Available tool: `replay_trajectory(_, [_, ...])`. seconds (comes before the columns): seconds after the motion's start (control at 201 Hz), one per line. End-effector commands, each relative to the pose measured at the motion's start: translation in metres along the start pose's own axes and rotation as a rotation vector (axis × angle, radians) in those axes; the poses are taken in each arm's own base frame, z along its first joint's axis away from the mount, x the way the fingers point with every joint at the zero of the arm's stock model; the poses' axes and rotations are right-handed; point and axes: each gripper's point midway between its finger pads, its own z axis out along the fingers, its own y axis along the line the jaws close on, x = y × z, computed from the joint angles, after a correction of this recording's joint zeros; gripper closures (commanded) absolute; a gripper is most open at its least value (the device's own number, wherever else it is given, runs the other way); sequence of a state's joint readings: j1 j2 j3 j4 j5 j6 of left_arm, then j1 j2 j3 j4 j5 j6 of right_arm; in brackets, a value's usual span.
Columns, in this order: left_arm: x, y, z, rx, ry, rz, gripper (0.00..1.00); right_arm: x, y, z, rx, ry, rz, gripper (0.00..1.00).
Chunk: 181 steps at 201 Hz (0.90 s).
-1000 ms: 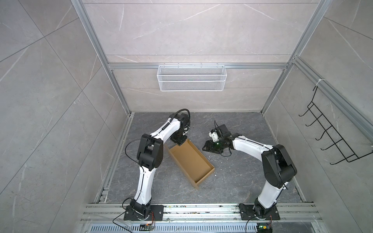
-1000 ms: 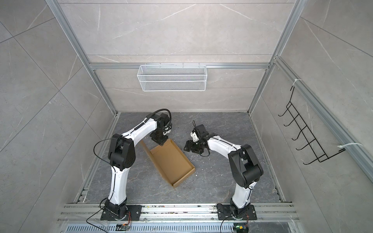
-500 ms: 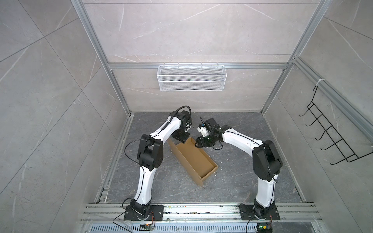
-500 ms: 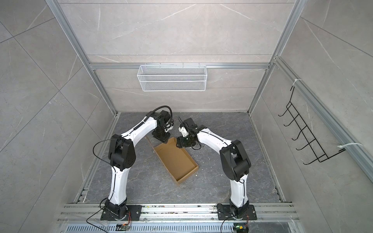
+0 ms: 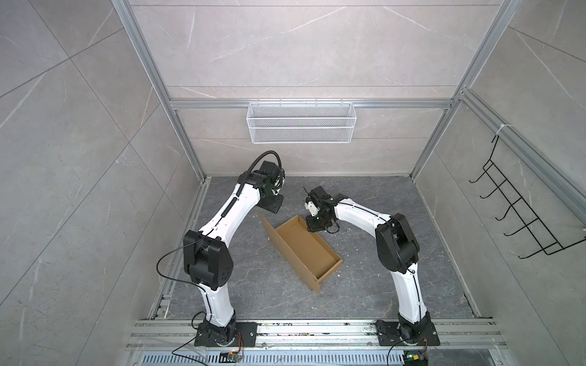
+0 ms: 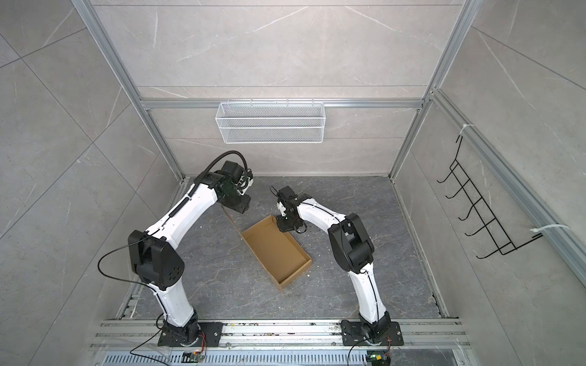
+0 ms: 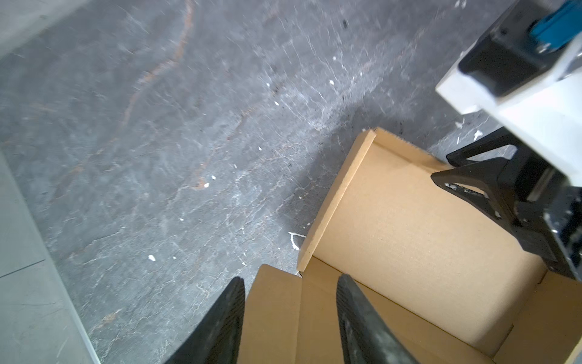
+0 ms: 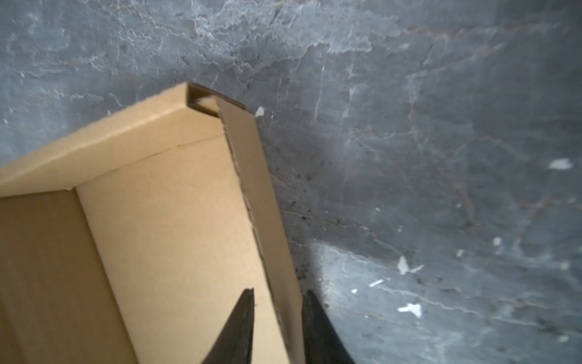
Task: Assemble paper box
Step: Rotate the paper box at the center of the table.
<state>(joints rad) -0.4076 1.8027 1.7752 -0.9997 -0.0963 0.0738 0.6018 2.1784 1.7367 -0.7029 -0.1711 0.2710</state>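
At the far end of the box (image 5: 304, 250), left tool (image 7: 289, 277) hangs wide over a flap (image 7: 271, 302), right tool (image 8: 279, 290) narrow astride a wall (image 8: 252, 176), grip unclear.

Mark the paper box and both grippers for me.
paper box (image 5: 308, 249): in a top view, on its inner floor.
left gripper (image 7: 291, 277): left wrist view, midway between its fingertips.
right gripper (image 8: 280, 291): right wrist view, midway between its fingertips, at the box wall.

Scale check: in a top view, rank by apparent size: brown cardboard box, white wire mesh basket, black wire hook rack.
1. Black wire hook rack, widest span.
2. White wire mesh basket.
3. Brown cardboard box, slightly smaller.
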Motion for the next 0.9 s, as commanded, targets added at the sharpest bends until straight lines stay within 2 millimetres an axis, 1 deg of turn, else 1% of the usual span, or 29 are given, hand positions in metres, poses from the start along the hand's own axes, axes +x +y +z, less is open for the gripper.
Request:
replay_trajectory(0.0, [-0.017, 0.007, -0.034, -0.020, -0.138, -0.030, 0.50, 0.002, -0.011, -0.004, 0.027, -0.027, 0.123, 0.82])
replay_trajectory(0.095, [-0.021, 0.010, -0.053, -0.027, -0.186, -0.047, 0.50, 0.004, -0.023, -0.011, 0.001, -0.072, 0.262, 0.86])
replay_trajectory(0.254, [-0.024, 0.013, -0.079, -0.040, -0.270, -0.063, 0.50, 0.018, -0.055, -0.025, -0.025, -0.153, 0.515, 0.91])
replay_trajectory(0.418, [-0.028, 0.014, -0.102, -0.034, -0.362, -0.094, 0.50, 0.047, -0.079, -0.031, -0.028, -0.194, 0.767, 0.91])
replay_trajectory(0.448, [-0.028, 0.014, -0.106, -0.034, -0.379, -0.099, 0.50, 0.058, -0.085, -0.031, -0.014, -0.200, 0.829, 0.91])
replay_trajectory(0.478, [-0.028, 0.015, -0.110, -0.037, -0.394, -0.105, 0.50, 0.063, -0.089, -0.035, -0.022, -0.229, 0.893, 0.92])
replay_trajectory(0.527, [-0.028, 0.018, -0.115, -0.053, -0.413, -0.116, 0.50, 0.077, -0.095, -0.037, -0.023, -0.258, 0.992, 0.92])
replay_trajectory(0.567, [-0.026, 0.020, -0.117, -0.065, -0.425, -0.124, 0.50, 0.084, -0.096, -0.040, -0.040, -0.282, 1.050, 0.92])
replay_trajectory(0.612, [-0.024, 0.024, -0.120, -0.085, -0.440, -0.130, 0.50, 0.089, -0.092, -0.043, -0.061, -0.291, 1.095, 0.91])
replay_trajectory(0.717, [-0.018, 0.037, -0.125, -0.156, -0.477, -0.176, 0.51, 0.108, -0.074, -0.046, -0.055, -0.265, 1.093, 0.87])
replay_trajectory(0.751, [-0.015, 0.041, -0.127, -0.175, -0.486, -0.188, 0.52, 0.116, -0.069, -0.046, -0.050, -0.254, 1.085, 0.83])
replay_trajectory(0.771, [-0.013, 0.043, -0.128, -0.188, -0.491, -0.198, 0.52, 0.121, -0.067, -0.046, -0.050, -0.246, 1.083, 0.79])
replay_trajectory(0.791, [-0.011, 0.046, -0.129, -0.199, -0.493, -0.210, 0.52, 0.128, -0.064, -0.044, -0.053, -0.231, 1.080, 0.74])
replay_trajectory(0.816, [-0.008, 0.048, -0.130, -0.207, -0.494, -0.225, 0.51, 0.133, -0.061, -0.044, -0.059, -0.220, 1.075, 0.69])
replay_trajectory(0.866, [-0.001, 0.051, -0.131, -0.197, -0.492, -0.254, 0.49, 0.145, -0.059, -0.046, -0.060, -0.200, 1.055, 0.64])
replay_trajectory(0.896, [0.003, 0.049, -0.129, -0.171, -0.483, -0.263, 0.48, 0.149, -0.058, -0.049, -0.065, -0.199, 1.031, 0.61])
